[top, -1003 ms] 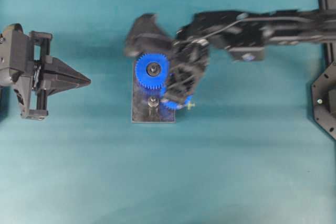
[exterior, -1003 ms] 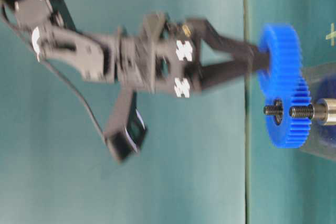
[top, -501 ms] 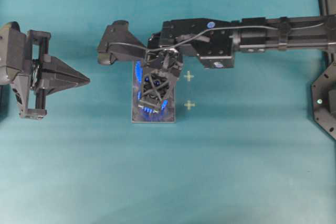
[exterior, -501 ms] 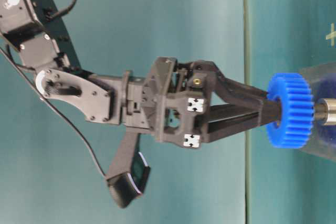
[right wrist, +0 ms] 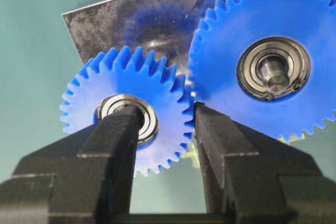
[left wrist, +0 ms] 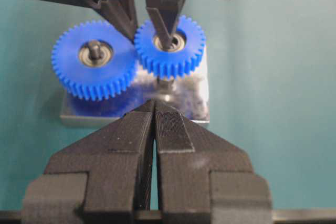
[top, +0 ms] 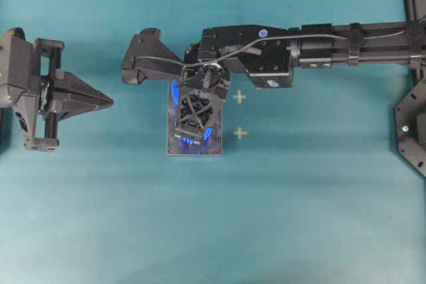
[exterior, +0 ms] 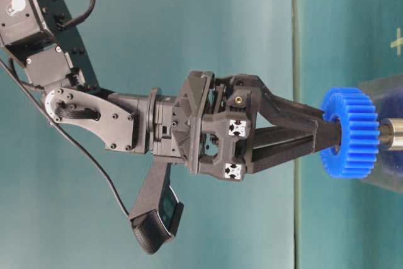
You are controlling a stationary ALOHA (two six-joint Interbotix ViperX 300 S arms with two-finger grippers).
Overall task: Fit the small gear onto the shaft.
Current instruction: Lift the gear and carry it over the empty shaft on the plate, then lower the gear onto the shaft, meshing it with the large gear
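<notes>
Now we (exterior: 324, 131) grip the small gear (right wrist: 126, 121) with one finger (right wrist: 118, 145) through its bearing and the other (right wrist: 210, 140) on the toothed rim, jaws partly closed on it. The gear hangs over the grey plate (left wrist: 194, 95), right of the large gear (left wrist: 94, 66) in the left wrist view, about on the shaft (exterior: 391, 134), whose collar shows just past it at table level; we cannot tell whether it is seated.

We judge the main risk is jamming: the two sets of teeth sit just beside each other, and if they meet crest to crest the gear will ride up or tilt on the peg. The finger in the bore could also block the shaft from passing through.

Our right arm reaches in from the right, wrist bent down over the plate. The left gripper (top: 106, 102) rests far left, jaws together, empty.
</notes>
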